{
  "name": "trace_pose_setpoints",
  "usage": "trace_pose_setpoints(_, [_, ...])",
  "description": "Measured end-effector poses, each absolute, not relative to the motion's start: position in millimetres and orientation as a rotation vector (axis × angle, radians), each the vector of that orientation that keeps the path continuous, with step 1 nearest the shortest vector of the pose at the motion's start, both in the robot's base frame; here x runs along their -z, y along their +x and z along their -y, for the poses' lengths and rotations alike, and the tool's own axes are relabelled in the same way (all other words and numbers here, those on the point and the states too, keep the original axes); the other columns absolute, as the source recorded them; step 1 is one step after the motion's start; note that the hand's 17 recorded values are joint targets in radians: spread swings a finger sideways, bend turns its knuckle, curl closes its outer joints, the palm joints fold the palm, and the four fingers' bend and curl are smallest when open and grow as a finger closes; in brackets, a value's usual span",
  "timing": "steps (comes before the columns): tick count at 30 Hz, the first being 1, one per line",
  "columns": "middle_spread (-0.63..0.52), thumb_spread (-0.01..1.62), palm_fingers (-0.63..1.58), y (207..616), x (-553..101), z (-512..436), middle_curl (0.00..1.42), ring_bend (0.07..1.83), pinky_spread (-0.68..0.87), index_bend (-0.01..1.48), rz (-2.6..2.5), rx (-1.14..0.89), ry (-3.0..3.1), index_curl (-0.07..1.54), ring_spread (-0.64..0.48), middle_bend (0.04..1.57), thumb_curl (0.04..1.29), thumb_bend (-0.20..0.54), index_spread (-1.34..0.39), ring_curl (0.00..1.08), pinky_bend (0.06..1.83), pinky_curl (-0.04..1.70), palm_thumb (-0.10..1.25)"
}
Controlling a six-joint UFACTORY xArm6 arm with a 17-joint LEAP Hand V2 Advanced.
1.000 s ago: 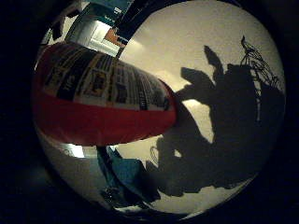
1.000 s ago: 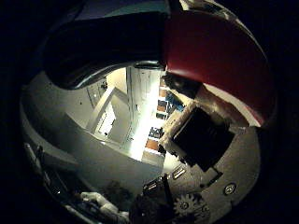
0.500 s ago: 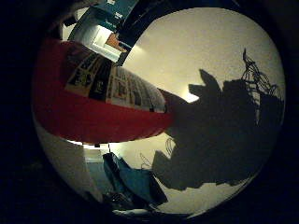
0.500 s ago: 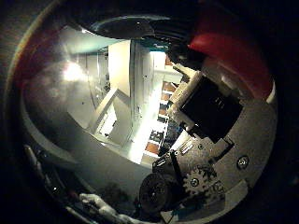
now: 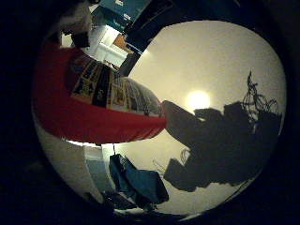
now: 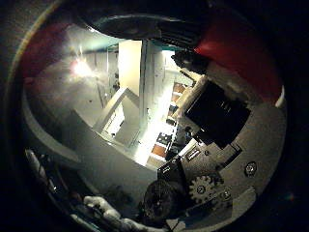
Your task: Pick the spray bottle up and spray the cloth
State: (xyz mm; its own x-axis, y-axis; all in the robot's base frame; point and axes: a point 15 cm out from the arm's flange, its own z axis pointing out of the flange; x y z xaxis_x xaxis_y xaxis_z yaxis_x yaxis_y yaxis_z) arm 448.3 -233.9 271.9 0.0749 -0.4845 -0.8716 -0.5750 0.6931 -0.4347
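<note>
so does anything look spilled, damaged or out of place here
Nothing stands out. The red plastic spray bottle with a printed label sits close against the palm, off the pale table. The crumpled blue cloth lies on that table. No spill or damage shows.

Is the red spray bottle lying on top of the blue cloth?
No, the red spray bottle is close to the palm, while the blue cloth lies apart from it on the pale table.

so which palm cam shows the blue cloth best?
Little finger side palm view: the blue cloth lies crumpled on the pale table, beyond the red spray bottle. Thumb side palm view shows none of it, only the hand and room.
</note>
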Motion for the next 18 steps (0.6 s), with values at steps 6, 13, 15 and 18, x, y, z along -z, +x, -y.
trace_pose_setpoints(6, [-0.07, 0.91, 1.2, 425, -288, 224, 0.65, 1.44, -0.18, 1.17, -1.579, -0.057, -1.094, 0.7, -0.16, 1.32, 0.6, -0.013, -0.16, 0.61, 1.2, 0.82, 1.11])
trace_pose_setpoints(13, [-0.07, 0.89, 1.2, 399, -305, 203, 0.63, 1.45, -0.18, 1.18, -1.596, -0.02, -1.366, 0.68, -0.16, 1.35, 0.66, -0.016, -0.16, 0.61, 1.16, 0.88, 1.11])
trace_pose_setpoints(15, [-0.07, 0.88, 1.2, 392, -309, 194, 0.63, 1.45, -0.18, 1.19, -1.599, -0.012, -1.469, 0.68, -0.16, 1.35, 0.67, -0.016, -0.16, 0.61, 1.16, 0.89, 1.1])
trace_pose_setpoints(18, [-0.07, 0.88, 1.2, 380, -314, 179, 0.62, 1.45, -0.18, 1.19, -1.612, -0.002, -1.627, 0.67, -0.16, 1.36, 0.7, -0.014, -0.16, 0.61, 1.15, 0.91, 1.1])
